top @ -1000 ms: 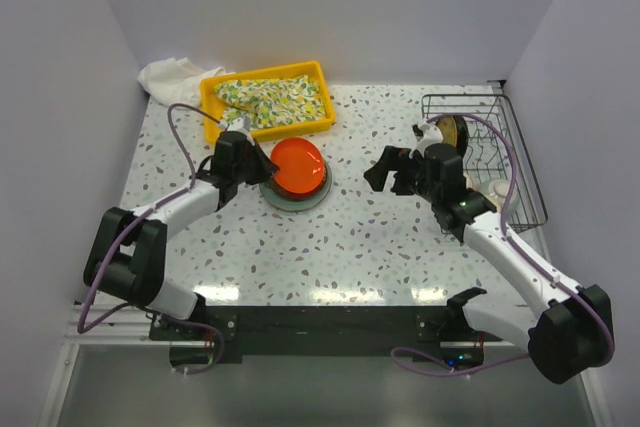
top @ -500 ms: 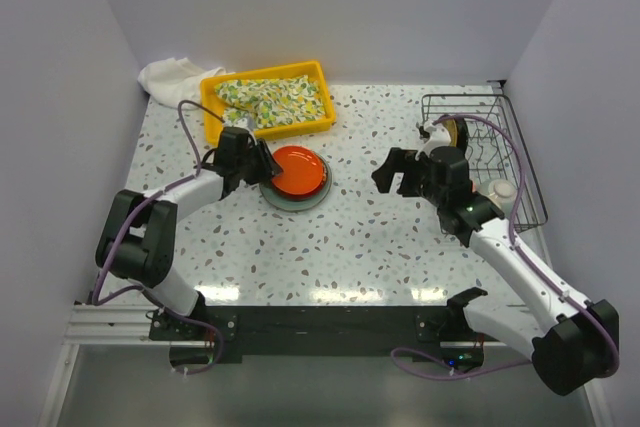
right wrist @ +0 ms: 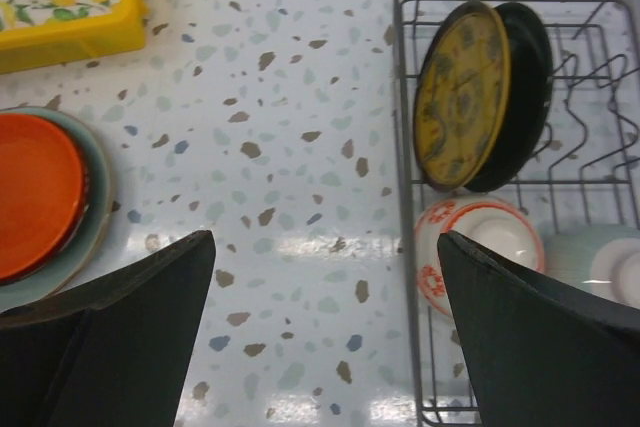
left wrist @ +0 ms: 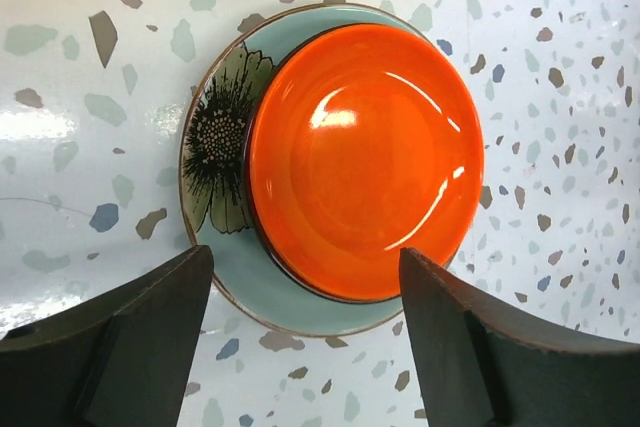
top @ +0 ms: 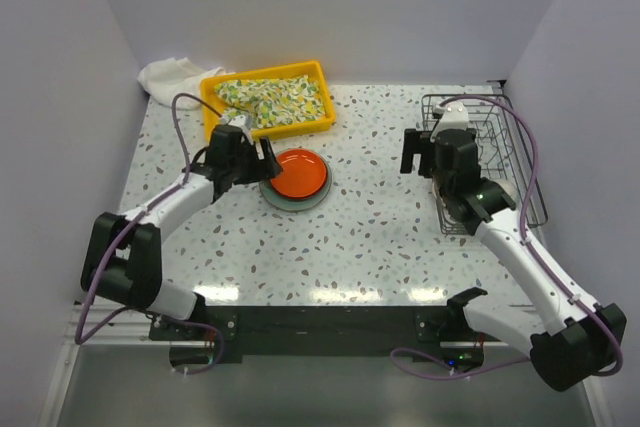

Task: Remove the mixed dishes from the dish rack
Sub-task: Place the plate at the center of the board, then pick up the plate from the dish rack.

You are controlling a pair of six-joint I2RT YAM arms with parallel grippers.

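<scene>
Right wrist: hovers with right gripper (right wrist: 325, 247) spread wide, empty, just left of dish rack (right wrist: 404, 187). Go for yellow plate (right wrist: 460, 97) standing upper right, perhaps leaning on a black dish (right wrist: 530, 67); pinch rim, lift straight up. Note left gripper (left wrist: 305, 262) parted over orange bowl (left wrist: 365, 157).

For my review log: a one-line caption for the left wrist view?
Left claw open, facing an orange-red bowl resting on a pale green-blue flower plate.
</scene>
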